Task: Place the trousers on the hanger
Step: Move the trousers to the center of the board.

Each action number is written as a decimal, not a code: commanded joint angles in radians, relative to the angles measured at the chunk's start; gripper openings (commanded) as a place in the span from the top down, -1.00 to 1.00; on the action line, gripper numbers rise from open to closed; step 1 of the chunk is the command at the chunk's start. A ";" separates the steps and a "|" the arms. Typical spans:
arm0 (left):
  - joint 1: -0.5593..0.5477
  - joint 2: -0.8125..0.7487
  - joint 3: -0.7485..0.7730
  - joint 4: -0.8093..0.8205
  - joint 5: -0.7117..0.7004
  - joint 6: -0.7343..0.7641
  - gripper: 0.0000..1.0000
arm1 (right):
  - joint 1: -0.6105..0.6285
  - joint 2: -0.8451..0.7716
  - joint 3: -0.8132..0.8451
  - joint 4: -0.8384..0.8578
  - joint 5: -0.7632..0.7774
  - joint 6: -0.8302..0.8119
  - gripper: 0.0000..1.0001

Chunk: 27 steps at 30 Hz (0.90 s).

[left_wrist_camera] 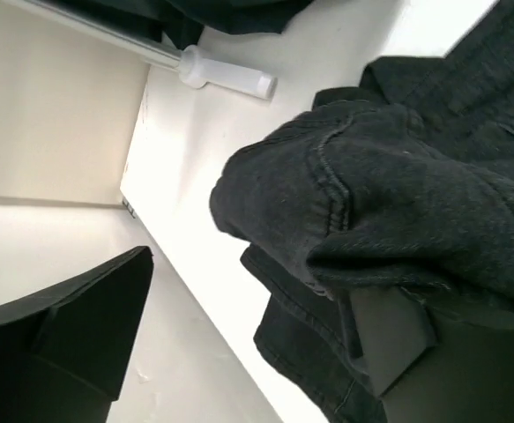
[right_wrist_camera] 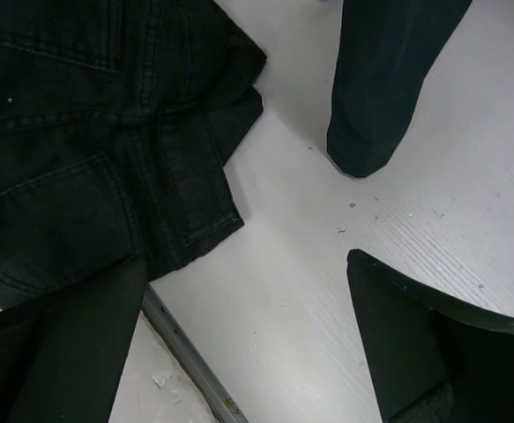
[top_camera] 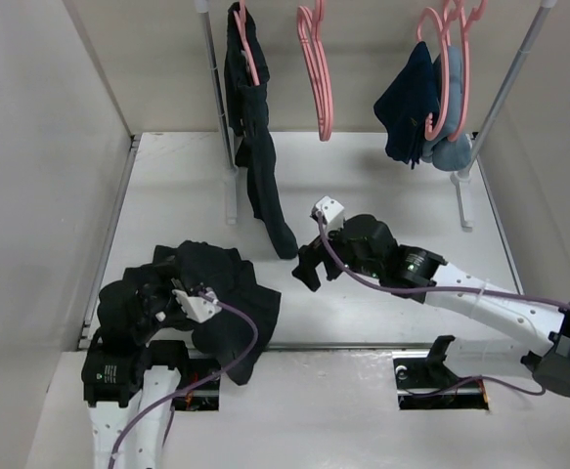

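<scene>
White surface (top_camera: 382, 186), walled on both sides. Clothes rack (top_camera: 218, 107) standing along far edge. Right arm (top_camera: 480, 298) stretched toward middle of surface; right jaws wide apart, gripping nothing, hovering over bare surface between trousers' waistband and hem of hanging pair. Left arm (top_camera: 128, 381) bent over near-left corner; left jaws spread wide, not closed on anything, fold of trousers draped over one finger (left_wrist_camera: 393, 339). Trousers (top_camera: 228, 293) crumpled in heap on surface at near-left corner, just short of rack's left foot. Other dark pair (top_camera: 260, 166) hanging from leftmost pink hanger (top_camera: 248, 44), leg end down near surface. Navy garment (top_camera: 407, 103) on right-hand hangers. Hanger (top_camera: 316, 78) empty, pink, hooked on rail in middle of rack.
</scene>
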 commanded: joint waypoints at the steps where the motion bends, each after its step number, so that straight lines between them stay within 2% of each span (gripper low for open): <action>1: -0.002 0.035 -0.005 0.101 0.003 -0.088 -0.78 | 0.002 0.031 0.042 0.048 -0.044 -0.005 -1.00; 2: -0.002 0.052 -0.005 0.129 -0.028 -0.186 -0.86 | 0.002 0.066 0.042 0.048 -0.033 0.024 -1.00; 5: -0.002 0.139 -0.005 0.219 -0.155 -0.337 -0.94 | 0.013 0.171 0.060 0.058 -0.024 0.077 -1.00; 8: -0.002 0.230 0.031 0.242 -0.235 -0.513 -0.94 | 0.022 0.278 0.088 0.098 -0.044 0.117 -1.00; 13: -0.002 0.259 0.044 0.210 -0.207 -0.575 -0.94 | 0.042 0.516 0.120 0.155 -0.194 0.143 -1.00; 15: -0.002 0.218 0.035 0.210 -0.207 -0.575 -0.94 | 0.042 0.588 0.131 0.155 -0.245 0.163 -0.93; 19: -0.002 0.169 0.026 0.219 -0.207 -0.575 -0.96 | 0.062 0.630 0.131 0.155 -0.266 0.173 -0.46; 20: -0.002 0.169 0.026 0.219 -0.207 -0.575 -0.96 | 0.062 0.630 0.131 0.164 -0.266 0.182 -0.21; 22: -0.002 0.169 0.026 0.210 -0.207 -0.584 -0.96 | 0.071 0.630 0.110 0.190 -0.292 0.182 0.00; 24: -0.002 0.169 0.017 0.210 -0.207 -0.584 -0.96 | 0.071 0.630 0.094 0.218 -0.292 0.196 0.45; 26: -0.002 0.169 0.017 0.210 -0.207 -0.593 -0.96 | 0.071 0.619 0.082 0.241 -0.276 0.232 1.00; 27: -0.002 0.169 0.017 0.210 -0.207 -0.594 -0.96 | 0.071 0.601 0.082 0.241 -0.260 0.232 1.00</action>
